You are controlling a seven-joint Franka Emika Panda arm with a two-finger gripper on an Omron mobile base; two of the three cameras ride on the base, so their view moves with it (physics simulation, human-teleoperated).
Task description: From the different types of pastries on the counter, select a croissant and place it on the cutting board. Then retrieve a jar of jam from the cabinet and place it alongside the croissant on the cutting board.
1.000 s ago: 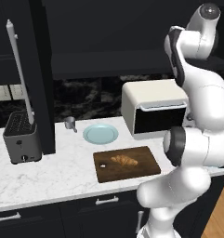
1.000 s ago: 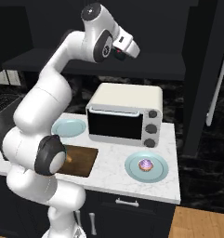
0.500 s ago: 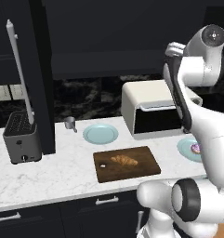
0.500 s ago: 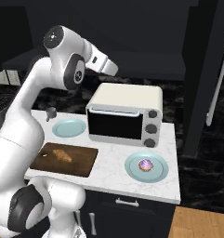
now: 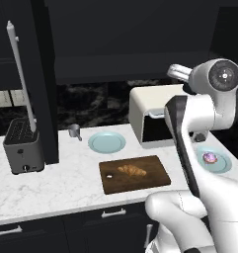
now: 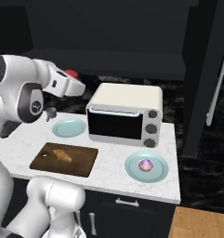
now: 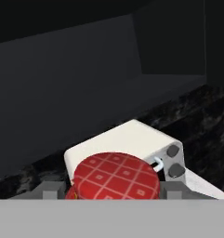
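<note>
Golden-brown, the small crescent croissant (image 5: 132, 171) lies near the middle of the flat dark wooden cutting board (image 5: 155, 178) on the white veined marble counter (image 5: 56, 184). Right of it stands the boxy cream toaster oven (image 6: 124, 96), then a round light blue plate (image 6: 132, 168) bearing the pink-frosted round pastry (image 6: 145, 164). The hand view shows the gripper (image 7: 114, 191) fingers (image 7: 51, 190) clamped on the red checker-lidded jam jar (image 7: 117, 177), held above the oven.

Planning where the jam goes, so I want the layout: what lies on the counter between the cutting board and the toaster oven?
In the right base view, only bare counter separates the cutting board from the toaster oven; the croissant lies on the board itself.
</note>
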